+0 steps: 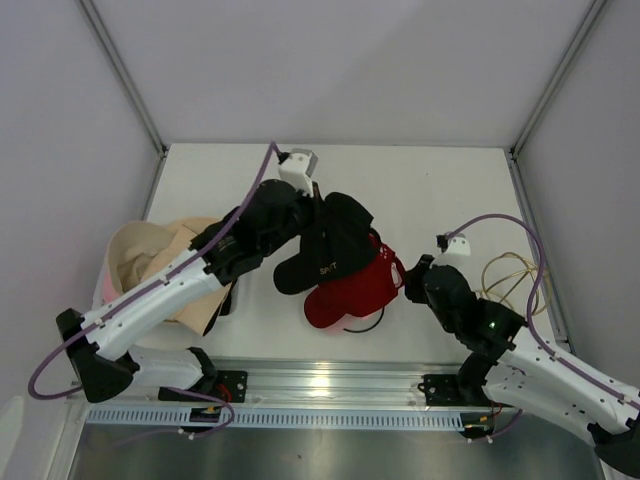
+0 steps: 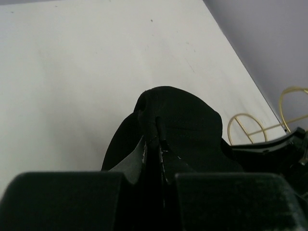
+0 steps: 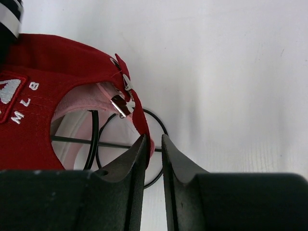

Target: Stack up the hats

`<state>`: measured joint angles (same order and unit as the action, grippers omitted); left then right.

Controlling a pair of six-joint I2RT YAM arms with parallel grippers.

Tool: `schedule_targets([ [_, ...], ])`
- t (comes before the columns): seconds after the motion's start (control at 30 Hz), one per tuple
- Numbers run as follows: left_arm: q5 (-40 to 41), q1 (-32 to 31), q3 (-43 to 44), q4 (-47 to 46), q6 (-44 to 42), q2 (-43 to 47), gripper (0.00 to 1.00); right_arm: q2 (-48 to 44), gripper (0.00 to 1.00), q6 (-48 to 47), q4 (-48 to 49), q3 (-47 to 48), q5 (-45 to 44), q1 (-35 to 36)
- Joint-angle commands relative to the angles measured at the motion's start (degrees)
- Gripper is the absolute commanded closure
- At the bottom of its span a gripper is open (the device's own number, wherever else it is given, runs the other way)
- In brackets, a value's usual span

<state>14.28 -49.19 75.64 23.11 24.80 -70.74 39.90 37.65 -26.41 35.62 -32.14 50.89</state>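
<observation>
My left gripper (image 1: 320, 208) (image 2: 157, 140) is shut on a fold of the black hat (image 1: 346, 228) (image 2: 178, 120), which is held up over the table. The wide beige hat (image 1: 150, 255) lies at the left under my left arm, and a pink edge (image 1: 100, 288) shows along its left side. My right gripper (image 1: 410, 280) (image 3: 154, 139) is at the back of a red baseball cap (image 1: 352, 292) (image 3: 43, 72). Its jaws are narrowly open, with the tip of the cap's red strap (image 3: 140, 113) against the left finger. Pink fabric (image 3: 82, 102) shows through the cap's back opening.
The black hat's part with white lettering (image 1: 322, 270) hangs over the red cap's left side. A black wire hoop (image 1: 372, 322) (image 3: 161, 127) sticks out under the cap. Tan wire hoops (image 1: 510, 275) (image 2: 248, 127) lie near the right wall. Walls close in the table at the back and sides.
</observation>
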Motion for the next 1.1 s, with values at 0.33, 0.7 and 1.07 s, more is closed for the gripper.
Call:
schedule_targets([
  [0.33, 7.75, -10.13, -4.61, -8.96, 2.01, 0.87, 0.92, -0.79, 0.61, 6.53, -11.07, 6.90, -3.27, 0.00],
  [0.7, 8.30, -11.63, -15.07, -17.48, 2.71, 3.67, 0.87, -1.92, 0.30, 10.43, -20.79, 20.11, -5.13, -0.36],
  [1.07, 5.50, -12.24, -16.92, -19.77, 1.22, 4.47, 0.87, 4.13, 0.35, 6.65, -9.80, 16.50, 2.87, -0.44],
])
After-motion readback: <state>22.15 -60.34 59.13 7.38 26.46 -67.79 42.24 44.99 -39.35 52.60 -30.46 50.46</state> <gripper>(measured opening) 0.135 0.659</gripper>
